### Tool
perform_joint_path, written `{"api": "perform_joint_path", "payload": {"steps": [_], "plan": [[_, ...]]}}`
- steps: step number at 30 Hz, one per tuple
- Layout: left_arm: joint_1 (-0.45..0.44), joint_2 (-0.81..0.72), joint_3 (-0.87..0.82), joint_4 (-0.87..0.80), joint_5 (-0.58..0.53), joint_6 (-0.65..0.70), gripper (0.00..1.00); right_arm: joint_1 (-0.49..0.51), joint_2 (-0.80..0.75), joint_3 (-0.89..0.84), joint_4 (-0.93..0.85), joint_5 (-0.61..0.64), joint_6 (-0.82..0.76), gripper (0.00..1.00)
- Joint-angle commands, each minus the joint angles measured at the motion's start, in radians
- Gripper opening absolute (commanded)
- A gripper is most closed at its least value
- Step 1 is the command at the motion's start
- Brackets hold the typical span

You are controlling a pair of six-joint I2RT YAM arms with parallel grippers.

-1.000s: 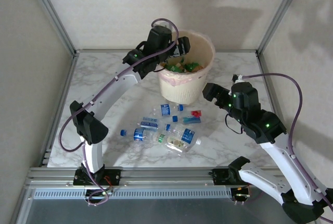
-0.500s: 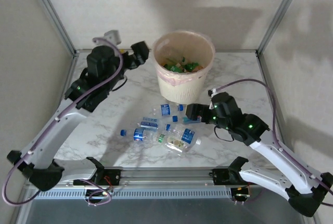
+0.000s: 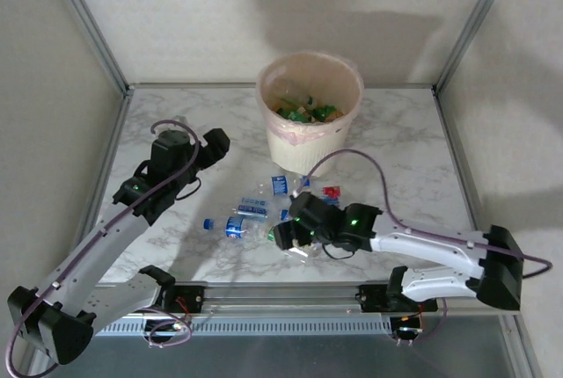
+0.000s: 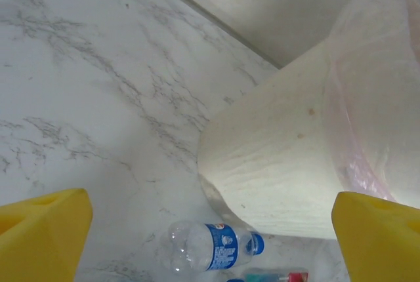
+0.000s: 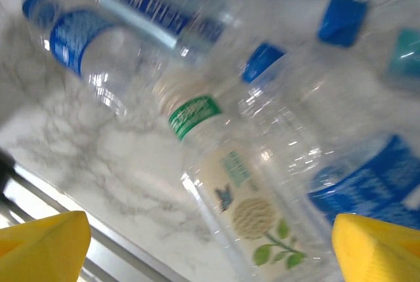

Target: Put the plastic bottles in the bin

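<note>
The right claw (image 5: 210, 249) hung wide open and empty over a green-banded bottle (image 5: 244, 193), probably to grasp it. The left claw (image 3: 215, 142), also open and empty, hovered near the bin (image 3: 303, 145), where several bottles (image 3: 251, 211) lay on the desk (image 3: 405, 141).

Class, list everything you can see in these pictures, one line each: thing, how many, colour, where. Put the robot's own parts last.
bin: one, cream with pinkish liner, far middle of the table.
bottles in the bin: several, mostly green, count unclear.
loose bottles: at least three, clear with blue labels, lying in front of the bin.
green-banded bottle: one, clear with pale leaf label, below the right gripper.
red-labelled bottle: one, near the bin's base.
table: one, white marble.
left gripper: one, black, open, left of the bin.
right gripper: one, black, open, over the loose bottles.
</note>
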Motion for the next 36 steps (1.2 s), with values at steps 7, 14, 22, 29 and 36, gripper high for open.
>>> {"api": "perform_joint_path", "payload": {"steps": [7, 14, 22, 29, 36], "plan": [[0.052, 0.000, -0.057, 0.061, 0.059, -0.049, 0.93, 0.038, 0.175, 0.073, 0.001, 0.097, -0.053, 0.94], [0.073, 0.004, -0.095, 0.087, 0.081, -0.057, 0.92, 0.037, 0.246, 0.094, 0.008, 0.084, -0.106, 0.94], [0.095, 0.002, -0.113, 0.102, 0.093, -0.057, 0.91, 0.043, 0.255, 0.074, -0.003, 0.026, -0.116, 0.90], [0.107, 0.008, -0.130, 0.116, 0.109, -0.058, 0.90, 0.086, 0.290, 0.086, -0.008, -0.022, -0.119, 0.88], [0.116, 0.010, -0.142, 0.127, 0.117, -0.061, 0.90, 0.099, 0.293, 0.123, -0.034, 0.032, -0.118, 0.89]]}}
